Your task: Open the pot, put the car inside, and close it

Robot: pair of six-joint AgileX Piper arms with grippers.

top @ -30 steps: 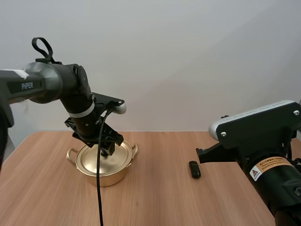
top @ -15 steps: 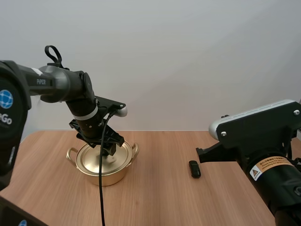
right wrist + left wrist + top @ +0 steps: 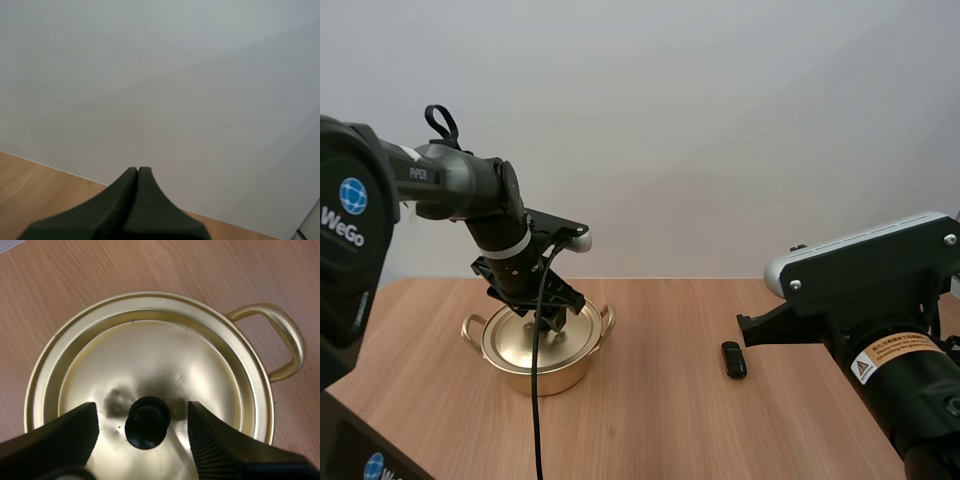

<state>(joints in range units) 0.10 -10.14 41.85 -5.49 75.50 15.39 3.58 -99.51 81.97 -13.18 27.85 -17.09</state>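
Directly above lid (image 3: 160, 352): spread left pincer (image 3: 142, 412)

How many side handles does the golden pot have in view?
2 in the high view: the left handle on the pot's left side, the right handle on its right side. None seems hidden.

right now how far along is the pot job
Nothing is finished: the lid sits on the pot. In hand: the left gripper, open, brackets the lid's black knob, not yet pinching. Remaining: lift the lid, move the car from the table into the pot, close it. The right gripper is shut.
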